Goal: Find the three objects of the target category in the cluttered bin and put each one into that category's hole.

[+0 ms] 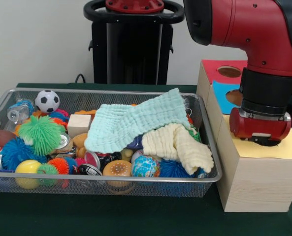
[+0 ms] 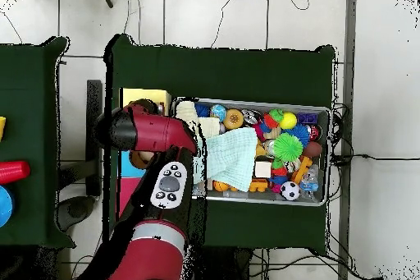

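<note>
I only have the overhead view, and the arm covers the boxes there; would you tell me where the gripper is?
Observer: In the front view the gripper is down at the top of the yellow-topped box.
Operator: Thanks. And the other holes?
Observer: The hole in the red-topped box shows uncovered behind the arm.
Operator: And the cloths?
Observer: The mint cloth lies over part of the cream cloth in the wire bin.
</note>
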Tool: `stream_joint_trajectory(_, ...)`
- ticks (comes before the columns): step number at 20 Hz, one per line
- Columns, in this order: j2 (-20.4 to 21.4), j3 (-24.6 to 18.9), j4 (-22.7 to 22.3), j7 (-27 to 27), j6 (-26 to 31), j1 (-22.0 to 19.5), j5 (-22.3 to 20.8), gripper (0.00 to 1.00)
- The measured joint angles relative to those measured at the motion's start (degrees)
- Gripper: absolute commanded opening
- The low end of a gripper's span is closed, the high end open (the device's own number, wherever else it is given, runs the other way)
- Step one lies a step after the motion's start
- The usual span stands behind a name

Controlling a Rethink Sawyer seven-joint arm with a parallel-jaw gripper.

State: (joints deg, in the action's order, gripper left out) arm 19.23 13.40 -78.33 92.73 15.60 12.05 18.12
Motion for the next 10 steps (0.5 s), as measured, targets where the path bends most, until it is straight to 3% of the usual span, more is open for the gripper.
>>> stream_joint_trajectory(10, 1.7, 0.2, -0.2, 0.0, 4.5, 0.8, 0.0, 0.00)
